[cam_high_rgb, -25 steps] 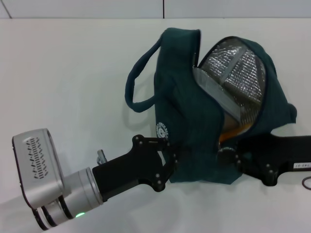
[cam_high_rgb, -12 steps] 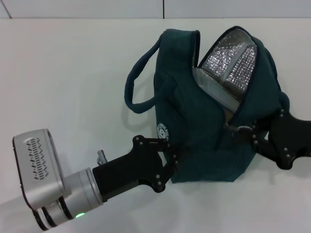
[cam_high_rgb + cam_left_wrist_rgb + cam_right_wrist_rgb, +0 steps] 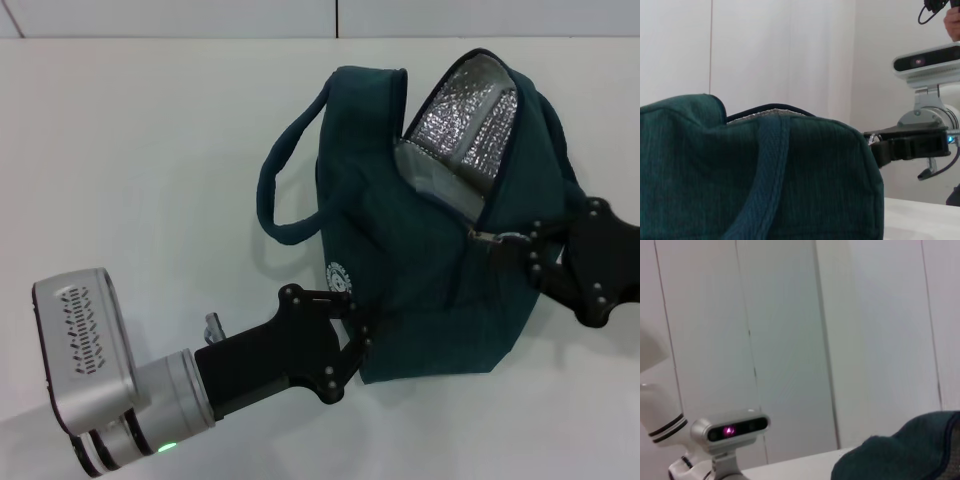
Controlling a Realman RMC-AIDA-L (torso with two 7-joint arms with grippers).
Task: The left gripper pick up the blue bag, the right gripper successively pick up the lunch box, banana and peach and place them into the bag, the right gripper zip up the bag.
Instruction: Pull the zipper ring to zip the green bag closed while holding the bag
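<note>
The blue bag point(image 3: 420, 270) lies on the white table point(image 3: 130, 150), and its silver-lined opening point(image 3: 465, 125) faces up and away from me. My left gripper point(image 3: 365, 322) is shut on the bag's near lower corner. My right gripper point(image 3: 522, 246) reaches in from the right and is shut on the zipper pull point(image 3: 487, 237), midway along the zip. The zip is closed below the pull and open above it. The lunch box, banana and peach are hidden from view. In the left wrist view the bag point(image 3: 765, 175) fills the foreground, with the right gripper point(image 3: 877, 147) behind it.
The bag's carry handle point(image 3: 278, 190) loops out to the left on the table. In the right wrist view one edge of the bag point(image 3: 910, 455) shows before a white wall. Bare tabletop lies to the left and in front.
My right gripper has drawn the zipper pull up along the bag, from its lower right edge to mid-height. The opening has narrowed, hiding the orange contents. The left gripper keeps its hold.
</note>
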